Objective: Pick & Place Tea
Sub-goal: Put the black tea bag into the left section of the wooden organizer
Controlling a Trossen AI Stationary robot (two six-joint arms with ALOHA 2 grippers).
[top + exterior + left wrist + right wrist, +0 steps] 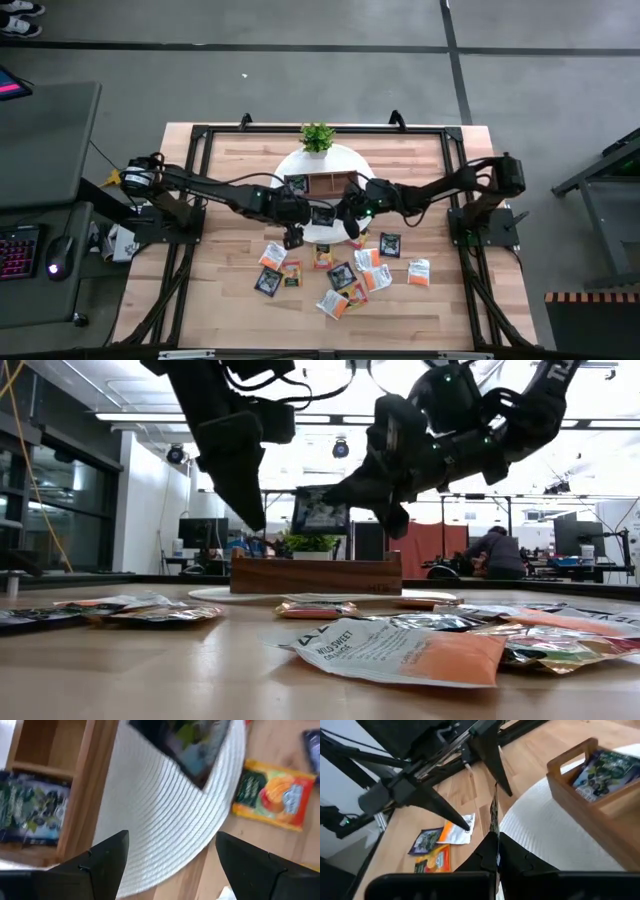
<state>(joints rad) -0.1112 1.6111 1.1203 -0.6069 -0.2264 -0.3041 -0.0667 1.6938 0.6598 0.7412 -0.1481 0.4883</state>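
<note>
Right end effector (395,510) pinches one dark square tea sachet (320,510) above the round white mat; left end effector (170,852) gapes, empty. One sachet is trayed; most remain scattered on the bench (225,300).

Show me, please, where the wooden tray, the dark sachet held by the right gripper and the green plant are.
wooden tray (315,575): low view, on its front wall.
dark sachet (320,510): low view, on its flat face, pinched in the right gripper.
green plant (317,137): high view, on its leaves.
</note>
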